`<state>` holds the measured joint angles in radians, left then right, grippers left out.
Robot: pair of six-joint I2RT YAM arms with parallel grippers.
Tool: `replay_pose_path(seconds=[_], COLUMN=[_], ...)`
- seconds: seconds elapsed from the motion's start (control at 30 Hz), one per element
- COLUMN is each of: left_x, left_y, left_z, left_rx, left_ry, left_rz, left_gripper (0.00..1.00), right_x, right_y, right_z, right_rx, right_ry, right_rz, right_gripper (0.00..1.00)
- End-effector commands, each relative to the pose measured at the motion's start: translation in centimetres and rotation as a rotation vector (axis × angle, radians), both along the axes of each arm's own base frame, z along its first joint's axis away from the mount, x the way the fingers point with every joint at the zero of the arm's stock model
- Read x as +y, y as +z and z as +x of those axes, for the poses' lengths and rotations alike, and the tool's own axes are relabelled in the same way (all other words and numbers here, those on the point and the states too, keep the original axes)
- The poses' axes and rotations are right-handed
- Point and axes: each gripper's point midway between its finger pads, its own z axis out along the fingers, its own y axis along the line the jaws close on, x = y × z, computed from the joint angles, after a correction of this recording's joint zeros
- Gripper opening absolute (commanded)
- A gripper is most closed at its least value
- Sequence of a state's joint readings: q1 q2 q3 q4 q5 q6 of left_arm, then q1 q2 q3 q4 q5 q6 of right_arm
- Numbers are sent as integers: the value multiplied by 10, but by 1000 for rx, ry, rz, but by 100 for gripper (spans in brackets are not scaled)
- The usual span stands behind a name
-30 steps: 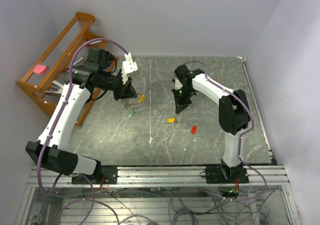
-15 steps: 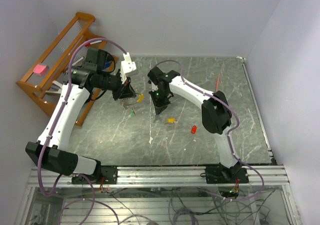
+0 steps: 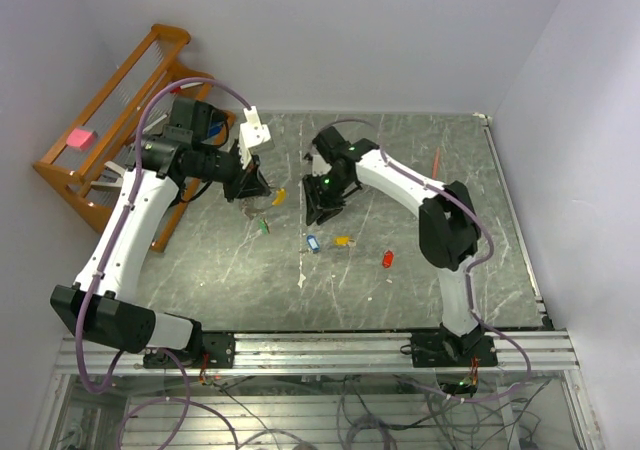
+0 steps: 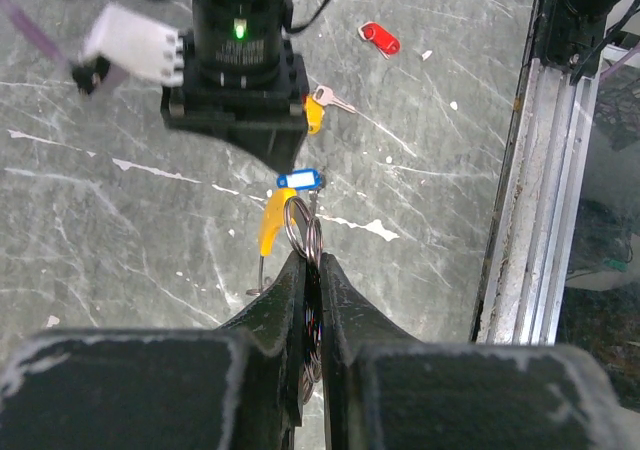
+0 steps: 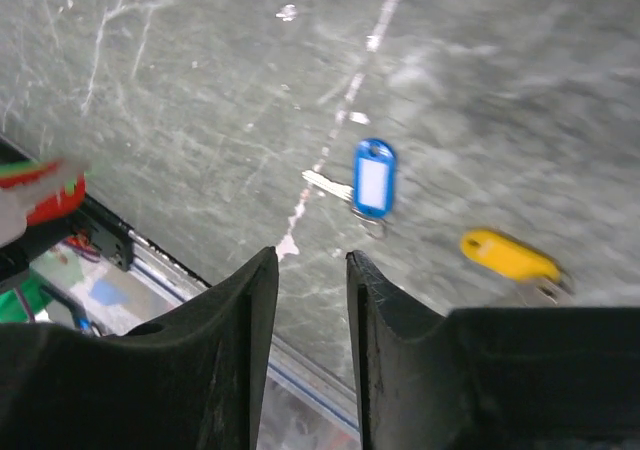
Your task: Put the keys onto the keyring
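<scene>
- A wooden rack [image 3: 110, 120] is seen beyond the left edge of the table [image 3: 420, 300], and a small pink thing [image 3: 78, 138] is placed on it.
- The left gripper [image 3: 252, 188] is held over the far left part of the table. Its fingers [image 4: 280, 300] are pressed together, and the keyring [image 4: 303, 232] is pinched between them.
- The silvery loop of the keyring is seen to stand out past the fingertips. A yellow curved piece [image 4: 272, 222] is attached to it on the left side in the left wrist view.
- A green key [image 3: 264, 226] is hanging from the keyring above the table, on the side of the near edge.
- The right gripper [image 5: 310, 265] is held above the middle of the table, just to the right of the keyring. Its jaws are spread, and nothing is seen between them.
- A blue key [image 5: 374, 178] is laid flat around the middle of the table, below the right gripper and apart from the keyring.
- An orange-yellow key [image 5: 505, 255] is laid just beside the blue key, to its right in the top view, and the two are not touching.
- A red key [image 3: 388, 260] is found further toward the right edge and a little closer to the near edge, apart from the others.
- A thin orange-red pencil [image 3: 437, 160] is laid in the far half of the table, close to the right edge.
</scene>
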<state>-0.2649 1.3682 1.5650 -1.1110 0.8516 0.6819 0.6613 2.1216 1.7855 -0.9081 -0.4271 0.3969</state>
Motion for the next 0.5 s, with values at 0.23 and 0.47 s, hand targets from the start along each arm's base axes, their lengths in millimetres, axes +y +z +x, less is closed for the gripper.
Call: replay_pose_path(seconds=[0.23,0.47], left_x=[0,0], left_y=[11,11], left_z=[1,2], left_rx=[-29,-26], left_ry=[-10,-8], left_rz=[-63,-64], left_gripper=[7,7], right_x=[-36,-31], right_y=[-10,-13], right_z=[-26,-24], right_rx=[-206,-427], right_ry=[138,255], right_rz=[-4,140], right_gripper=[33,36])
